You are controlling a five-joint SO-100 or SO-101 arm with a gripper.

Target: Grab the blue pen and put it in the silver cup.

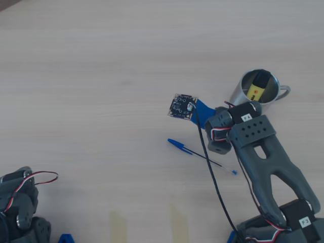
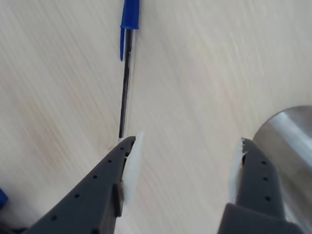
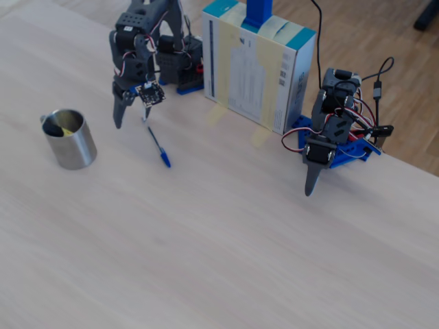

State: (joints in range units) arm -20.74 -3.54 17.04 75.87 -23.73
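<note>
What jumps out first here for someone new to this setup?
The open claw hangs over the bare wood table, empty, between the blue pen and the silver cup. The pen lies flat on the table, its cap pointing away from the claw in the wrist view. The cup already holds a yellow-and-black marker.

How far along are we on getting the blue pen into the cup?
Early stage. Nothing is done yet: the blue pen lies flat on the table, outside the silver cup, which holds only a yellow-and-black marker. In hand: the gripper is open and empty, with the pen's end by one finger in the wrist view. Left: grasp, lift, drop it in the cup.
</note>
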